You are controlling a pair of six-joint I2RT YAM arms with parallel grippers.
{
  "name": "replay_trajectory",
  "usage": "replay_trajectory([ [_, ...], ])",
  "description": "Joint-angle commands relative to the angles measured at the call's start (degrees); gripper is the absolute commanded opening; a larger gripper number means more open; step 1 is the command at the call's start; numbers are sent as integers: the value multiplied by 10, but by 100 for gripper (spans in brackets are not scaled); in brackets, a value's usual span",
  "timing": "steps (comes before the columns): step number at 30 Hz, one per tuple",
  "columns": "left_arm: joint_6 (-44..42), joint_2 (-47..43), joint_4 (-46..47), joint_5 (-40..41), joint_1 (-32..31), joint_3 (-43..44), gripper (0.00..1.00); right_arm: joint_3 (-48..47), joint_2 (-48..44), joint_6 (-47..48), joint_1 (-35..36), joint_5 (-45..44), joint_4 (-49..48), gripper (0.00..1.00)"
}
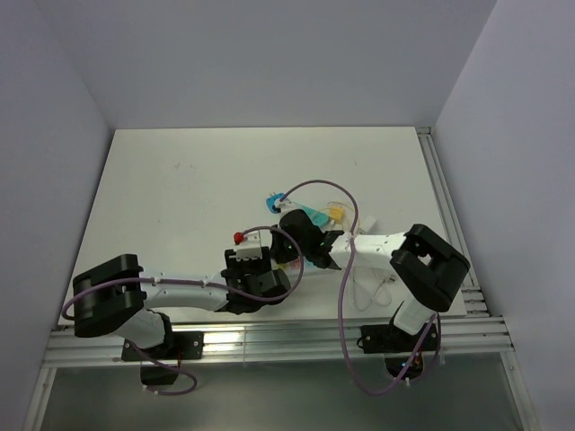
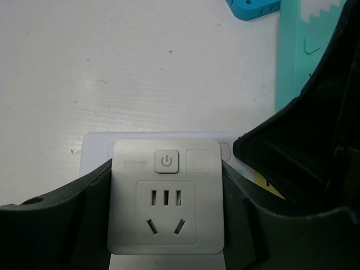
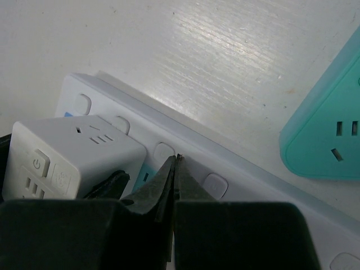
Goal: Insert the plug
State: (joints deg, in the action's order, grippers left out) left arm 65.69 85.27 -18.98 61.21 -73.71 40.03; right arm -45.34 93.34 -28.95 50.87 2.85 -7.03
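Holds white cube plug (image 2: 166, 197) between left fingers (image 2: 56, 225), set half apart against its sides, socket face up. Rests it on white power strip (image 3: 253, 197) on worktop (image 3: 225, 56); cannot tell whether seated. Presses right fingers (image 3: 152, 191) tip to tip on nothing, just beside the cube, with teal socket block (image 3: 320, 140) nearby.

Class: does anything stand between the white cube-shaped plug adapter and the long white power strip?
Nothing visible does. The white cube-shaped plug adapter, held by the left gripper, sits against the white power strip; the shut right gripper is beside it.
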Motion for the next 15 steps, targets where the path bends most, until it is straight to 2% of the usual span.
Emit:
replay_trajectory([
  [1,41,10,25,-188,-14,-48,0,26,39,12,-3,1,105,0],
  [5,44,9,74,-211,-14,-85,0,28,36,13,-7,5,104,0],
  [10,49,31,16,-194,-14,-46,0,27,33,16,-9,4,103,0],
  [15,37,30,-2,-186,-13,-19,1,13,19,18,-25,16,110,0],
])
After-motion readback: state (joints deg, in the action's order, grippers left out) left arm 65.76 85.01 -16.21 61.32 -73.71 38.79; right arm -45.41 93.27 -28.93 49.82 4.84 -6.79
